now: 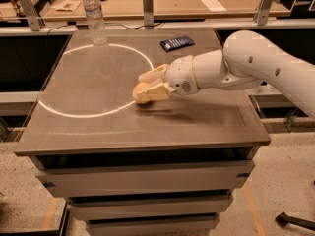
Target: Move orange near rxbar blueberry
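The orange (140, 94) rests on the grey table (98, 127), on the right side of a white circle of light. My gripper (146, 84) reaches in from the right, and its two cream fingers (153, 90) straddle the orange and are closing on it, hiding most of it. The rxbar blueberry (176, 43), a dark navy flat bar, lies at the table's far edge, well behind the gripper and slightly to its right. The white arm (236, 68) stretches across the right half of the table.
A clear water bottle (95, 16) stands at the table's far left. A wooden bench with metal posts (147, 4) and papers runs behind the table. Drawers sit below the tabletop.
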